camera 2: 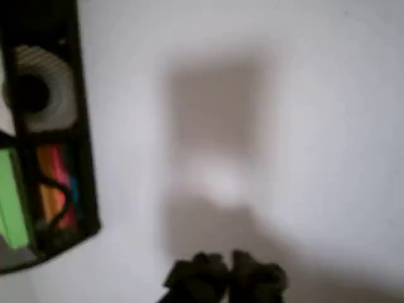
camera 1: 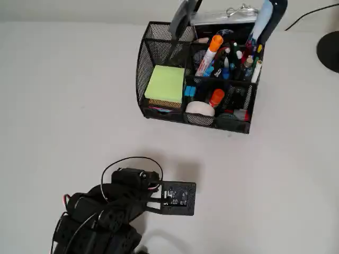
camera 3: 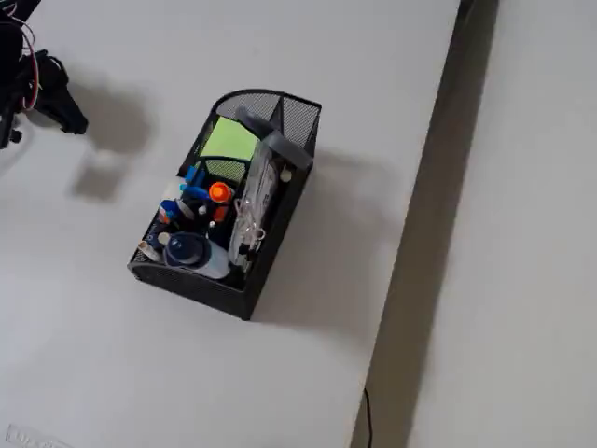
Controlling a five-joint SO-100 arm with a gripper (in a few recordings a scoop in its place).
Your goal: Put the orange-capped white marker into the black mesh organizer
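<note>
Marker (camera 1: 210, 53) stands tilted in the organizer (camera 1: 159, 55), in a rear pen compartment, orange cap up, among other pens. A green sticky pad (camera 1: 165, 83) fills the compartment at its 8 o'clock in the overhead view. Pincer (camera 2: 225, 273) sits over bare worktop (camera 1: 63, 106), empty, fingertips together in the blurred wrist view. In the overhead view the marker is well apart from the arm (camera 1: 114, 203), at its 1 o'clock.
</note>
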